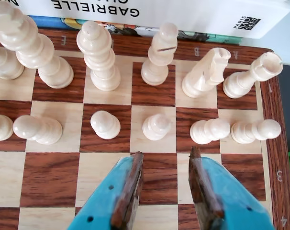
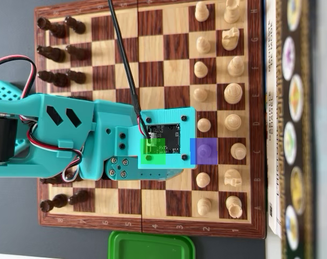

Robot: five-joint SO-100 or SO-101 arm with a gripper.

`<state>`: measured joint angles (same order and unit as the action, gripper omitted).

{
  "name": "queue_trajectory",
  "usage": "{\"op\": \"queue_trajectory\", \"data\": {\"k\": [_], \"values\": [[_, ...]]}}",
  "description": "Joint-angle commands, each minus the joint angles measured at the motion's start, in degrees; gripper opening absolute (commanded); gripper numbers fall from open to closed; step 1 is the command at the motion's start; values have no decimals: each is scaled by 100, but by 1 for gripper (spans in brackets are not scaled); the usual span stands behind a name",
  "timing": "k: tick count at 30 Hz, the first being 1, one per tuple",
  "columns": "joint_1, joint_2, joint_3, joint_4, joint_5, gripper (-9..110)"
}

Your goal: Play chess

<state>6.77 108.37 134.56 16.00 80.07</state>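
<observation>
The wooden chessboard (image 1: 54,177) fills the wrist view. White pawns stand in a row across it, and one white pawn (image 1: 156,127) is straight ahead of my gripper (image 1: 165,155). Behind the pawns stand the queen (image 1: 98,55), bishop (image 1: 159,52), knight (image 1: 205,72) and rook (image 1: 252,74). The gripper hovers open over the third rank, with only bare squares between its brown-lined fingers (image 1: 130,187). In the overhead view the teal arm (image 2: 72,135) covers the gripper. A purple-tinted square (image 2: 204,151) lies in the pawn row and a green-tinted patch (image 2: 152,151) on the wrist housing. Black pieces (image 2: 58,78) line the left side.
Books (image 2: 293,118) lie along the board's right edge in the overhead view and show at the top of the wrist view as a white book (image 1: 159,12). A green container (image 2: 151,245) sits below the board. A black cable (image 2: 125,65) crosses the board.
</observation>
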Motion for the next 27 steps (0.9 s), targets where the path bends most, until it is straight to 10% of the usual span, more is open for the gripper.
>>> {"op": "queue_trajectory", "data": {"k": [1,27], "values": [[-70,-431,-571,44,-18,15],[-26,-1784,-2435,1116,-141,15]]}}
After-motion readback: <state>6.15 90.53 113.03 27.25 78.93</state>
